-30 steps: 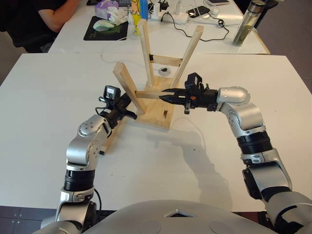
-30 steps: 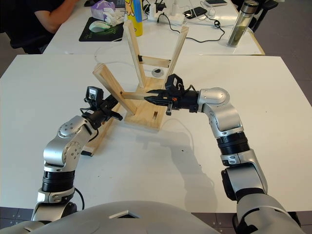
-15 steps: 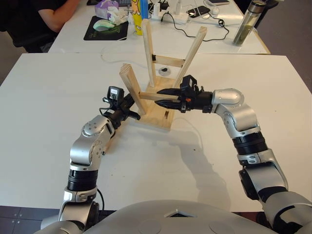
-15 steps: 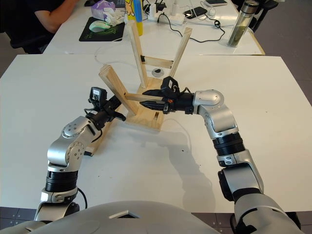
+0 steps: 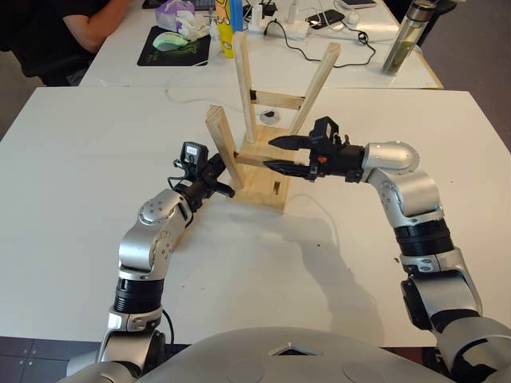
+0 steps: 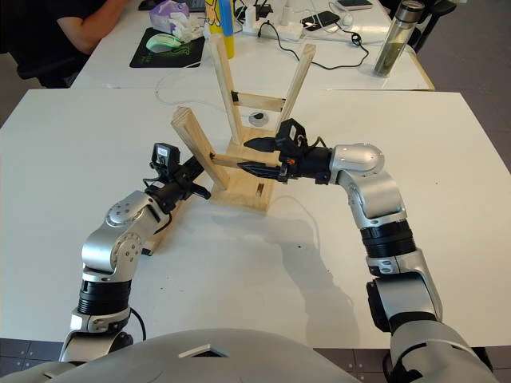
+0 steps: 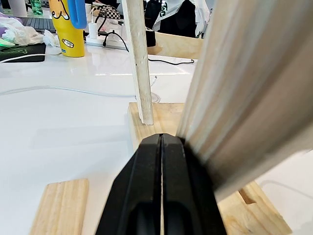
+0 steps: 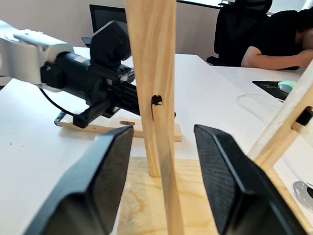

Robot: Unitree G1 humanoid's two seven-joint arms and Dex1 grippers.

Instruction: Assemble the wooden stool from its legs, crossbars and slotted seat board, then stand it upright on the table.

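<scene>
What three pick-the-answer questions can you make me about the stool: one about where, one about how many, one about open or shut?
1. Where is the seat?
A in the air
B flat on the table
C on the floor

2. How many legs stand on it?
A one
B six
C three

3. How is the right gripper?
A open
B shut tight
C gripping a leg

Answers:
1 B, the seat lies on the white top.
2 C, there are two legs at the back and one tilted leg.
3 A, its fingers sit apart, one on each side of the crossbar.
</scene>
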